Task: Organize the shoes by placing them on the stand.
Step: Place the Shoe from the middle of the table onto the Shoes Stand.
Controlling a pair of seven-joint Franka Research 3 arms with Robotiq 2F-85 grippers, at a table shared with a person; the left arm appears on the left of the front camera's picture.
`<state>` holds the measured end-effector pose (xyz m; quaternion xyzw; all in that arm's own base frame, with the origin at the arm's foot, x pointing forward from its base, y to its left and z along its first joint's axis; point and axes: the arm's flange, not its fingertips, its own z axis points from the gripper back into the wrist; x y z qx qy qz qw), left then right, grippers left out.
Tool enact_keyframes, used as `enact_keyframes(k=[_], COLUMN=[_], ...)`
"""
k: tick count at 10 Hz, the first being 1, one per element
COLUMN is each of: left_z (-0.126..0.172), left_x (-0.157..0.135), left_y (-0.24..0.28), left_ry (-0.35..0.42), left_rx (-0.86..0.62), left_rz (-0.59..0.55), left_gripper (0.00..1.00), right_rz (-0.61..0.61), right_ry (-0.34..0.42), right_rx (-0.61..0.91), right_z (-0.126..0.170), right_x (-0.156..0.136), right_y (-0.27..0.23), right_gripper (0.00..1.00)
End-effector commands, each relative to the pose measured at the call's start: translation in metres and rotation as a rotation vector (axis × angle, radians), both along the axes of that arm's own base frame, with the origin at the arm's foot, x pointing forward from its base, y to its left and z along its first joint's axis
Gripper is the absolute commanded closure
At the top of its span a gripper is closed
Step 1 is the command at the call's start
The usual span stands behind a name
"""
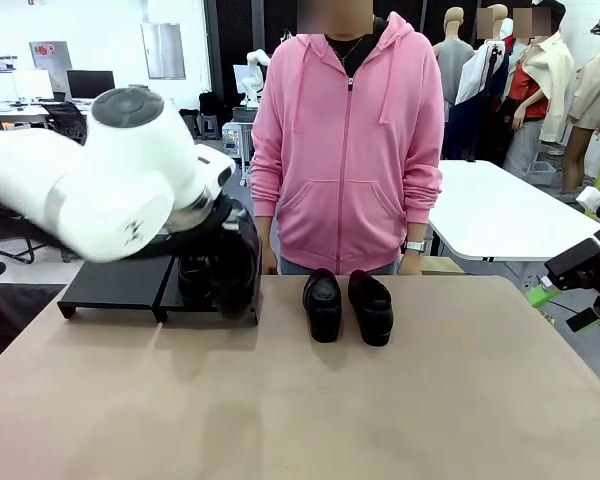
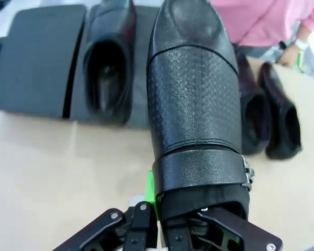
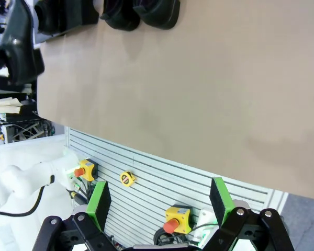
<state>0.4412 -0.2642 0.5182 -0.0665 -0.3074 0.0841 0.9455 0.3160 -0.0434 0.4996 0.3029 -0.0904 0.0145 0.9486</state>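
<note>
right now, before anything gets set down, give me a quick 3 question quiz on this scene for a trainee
1. True or false: the left tool is shut on a shoe.
2. How many shoes lie on the bare table, off the stand? A one, B two, C four.
3. Fill in: the jaws of the right tool stand ___.
Key: 1 true; 2 B, the pair; 3 open.

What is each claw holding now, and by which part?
The left claw is shut on a black shoe, gripping it at the heel end with the toe pointing away. The right claw is open and holds nothing.
</note>
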Motion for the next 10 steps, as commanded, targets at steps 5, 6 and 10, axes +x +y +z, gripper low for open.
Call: enact_keyframes(k=[5, 6, 10], left_z=[-0.046, -0.059, -0.089], left_x=[0.135, 0.144, 0.156], left_y=[-0.021, -0.020, -0.013], left_ry=[-0.091, -0.115, -0.090], left_rx=[-0.003, 0.006, 0.021], left_rz=[-0.013, 0.019, 0.069], left_gripper=[1.00, 1.00, 1.00], right_rz=[0.004, 0.004, 0.004], right_ry=[-0.002, -0.002, -0.002], right_rx=[0.022, 0.022, 0.022], right_z=[0.003, 0.003, 0.003], right_x=[0.003, 0.003, 0.003], right_y=[0.001, 0.001, 0.001], right_gripper=[0.00, 0.00, 0.00])
